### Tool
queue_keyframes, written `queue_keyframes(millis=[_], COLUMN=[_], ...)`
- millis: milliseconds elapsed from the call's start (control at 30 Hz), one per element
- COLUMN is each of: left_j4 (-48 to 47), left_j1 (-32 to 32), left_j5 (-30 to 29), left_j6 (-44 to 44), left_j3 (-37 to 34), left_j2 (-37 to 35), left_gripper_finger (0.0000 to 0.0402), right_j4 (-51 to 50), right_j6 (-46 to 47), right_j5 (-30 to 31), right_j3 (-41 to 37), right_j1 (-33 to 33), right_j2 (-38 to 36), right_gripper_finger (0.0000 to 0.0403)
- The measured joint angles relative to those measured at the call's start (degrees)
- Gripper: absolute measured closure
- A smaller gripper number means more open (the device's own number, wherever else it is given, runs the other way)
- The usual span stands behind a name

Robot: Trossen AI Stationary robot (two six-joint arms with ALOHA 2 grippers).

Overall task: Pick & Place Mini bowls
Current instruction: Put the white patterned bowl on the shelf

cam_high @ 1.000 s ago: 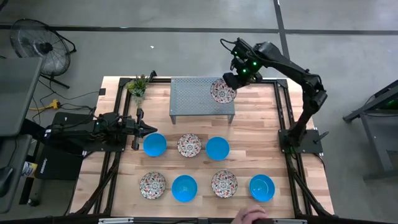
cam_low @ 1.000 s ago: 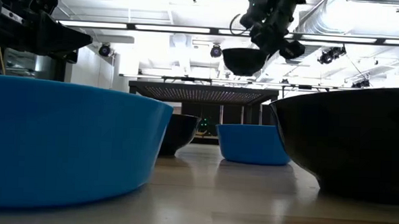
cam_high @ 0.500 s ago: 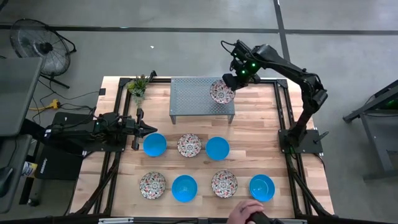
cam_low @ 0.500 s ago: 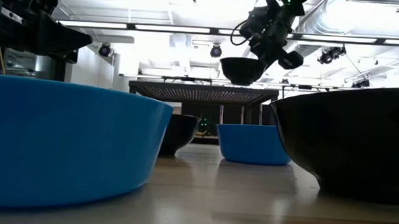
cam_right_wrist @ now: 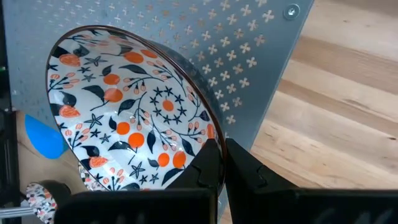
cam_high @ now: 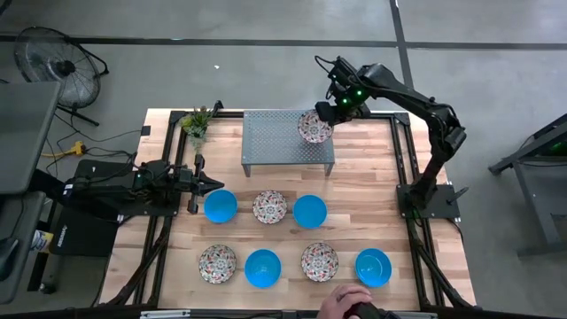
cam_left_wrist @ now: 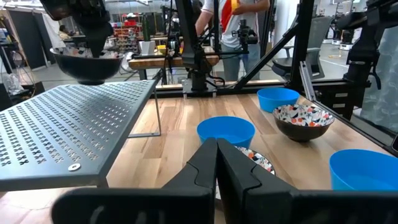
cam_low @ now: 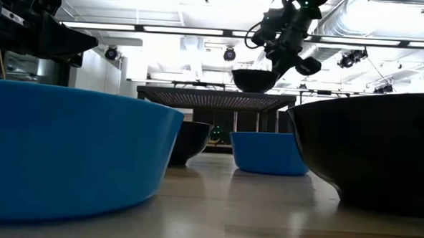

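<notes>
Wooden table (cam_high: 372, 190), perforated grey shelf (cam_high: 275, 137), right claw (cam_high: 324, 118) pinching floral bowl (cam_high: 314, 129), left claw (cam_high: 205, 183) closed.

A grey perforated metal shelf (cam_high: 288, 139) stands on short legs at the far middle of the wooden table (cam_high: 359, 190). A small green potted plant (cam_high: 197, 121) sits near the table's far left corner. On the concrete floor beyond that corner stands a black fan (cam_high: 55, 66), with cables trailing beside it. A person (cam_left_wrist: 239, 25) stands in the room behind the table.
</notes>
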Motion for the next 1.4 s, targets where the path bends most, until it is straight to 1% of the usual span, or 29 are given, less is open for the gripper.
queue_keyframes(millis=[267,700,1133,1400], left_j4=[0.0,0.0,0.0,0.0], left_j1=[0.0,0.0,0.0,0.0], left_j5=[0.0,-0.1,-0.3,-0.3], left_j6=[0.0,0.0,0.0,0.0], left_j3=[0.0,0.0,0.0,0.0], left_j2=[0.0,0.0,0.0,0.0], left_gripper_finger=[0.0401,0.0401,0.0401,0.0401], right_j4=[-0.1,0.0,0.1,0.3], right_j6=[0.9,0.6,-1.7,-2.7], right_j5=[-1.8,-1.7,-1.6,-1.6], right_j3=[0.0,0.0,0.0,0.0], right_j1=[0.7,1.0,1.0,0.9], right_j2=[2.4,2.7,2.7,2.7], right_gripper_finger=[0.0402,0.0399,0.0340,0.0312])
